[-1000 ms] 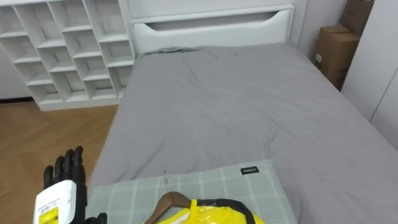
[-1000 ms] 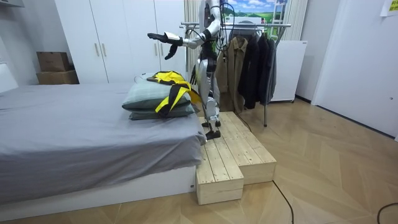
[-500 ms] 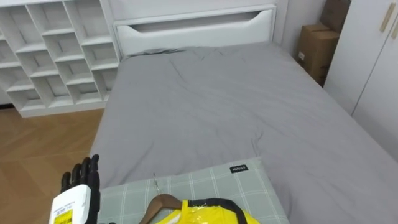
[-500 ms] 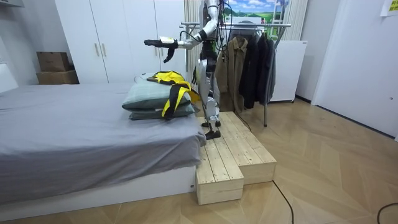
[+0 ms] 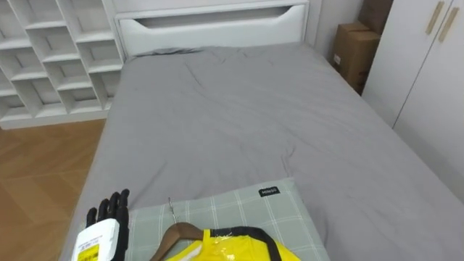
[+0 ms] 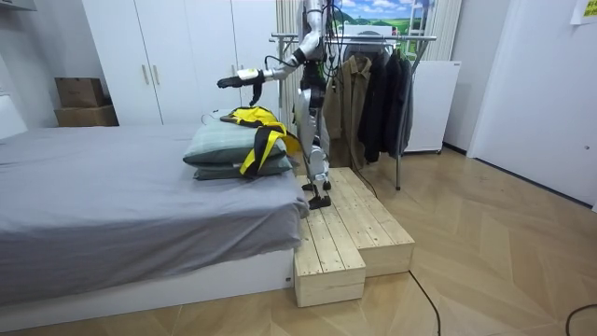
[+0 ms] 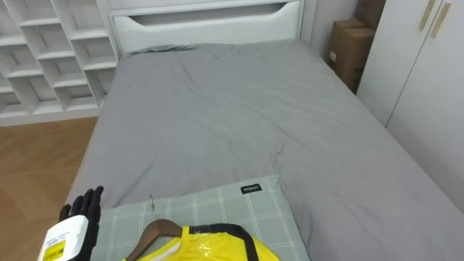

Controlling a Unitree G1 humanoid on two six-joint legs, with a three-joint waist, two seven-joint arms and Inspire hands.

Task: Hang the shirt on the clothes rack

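The room view shows the robot standing on a wooden platform [image 6: 350,233] at the foot of the bed [image 6: 112,187], with a rack [image 6: 373,37] of dark coats [image 6: 373,93] behind it and two stacked pillows [image 6: 219,149]. The eye views show one pillow top [image 5: 225,206]. On it lies one yellow jacket [image 5: 232,246] on one wooden hanger [image 5: 177,233]. The left hand [image 5: 109,217] reaches forward beside the pillow, back upward, fingers straight and slightly apart, holding nothing.
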